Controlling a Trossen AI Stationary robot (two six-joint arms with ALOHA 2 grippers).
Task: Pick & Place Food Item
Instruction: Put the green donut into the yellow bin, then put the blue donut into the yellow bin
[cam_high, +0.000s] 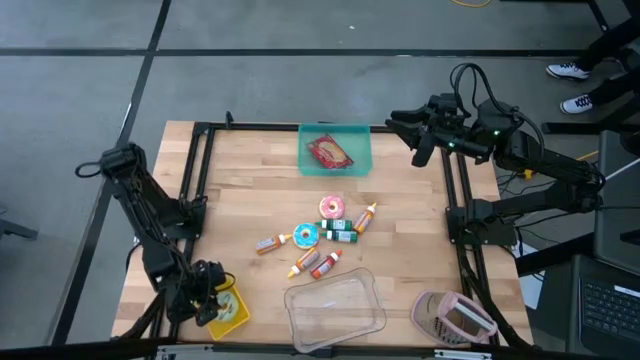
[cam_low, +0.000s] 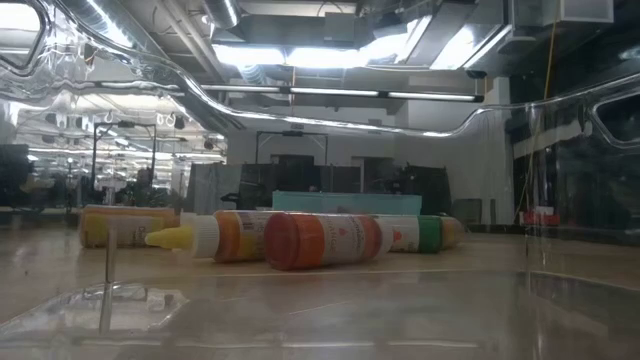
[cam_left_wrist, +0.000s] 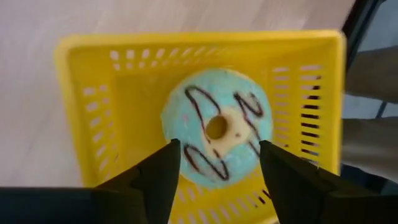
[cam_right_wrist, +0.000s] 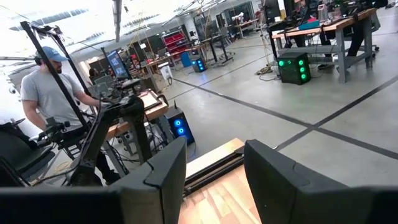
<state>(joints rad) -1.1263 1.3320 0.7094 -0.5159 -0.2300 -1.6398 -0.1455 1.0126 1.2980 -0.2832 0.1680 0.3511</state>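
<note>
A blue-iced donut with dark stripes (cam_left_wrist: 217, 134) lies flat in a yellow slotted basket (cam_left_wrist: 99, 93) at the table's near left corner (cam_high: 236, 312). My left gripper (cam_left_wrist: 219, 144) hangs over the basket, pointing steeply down and open. One finger stands on each side of the donut, and I see no hold on it. In the high view this gripper (cam_high: 210, 300) partly hides the donut. My right gripper (cam_right_wrist: 214, 168) is raised above the far right corner (cam_high: 402, 124). It points level and is open, with nothing between its fingers.
A teal bin (cam_high: 360, 140) holding a red packet stands at the far middle. Mid-table lie a pink donut (cam_high: 333, 207), another blue donut (cam_high: 306, 235) and several small bottles (cam_low: 320, 240). A clear tub (cam_high: 335, 312) and a pink basket (cam_high: 455, 318) sit near the front edge.
</note>
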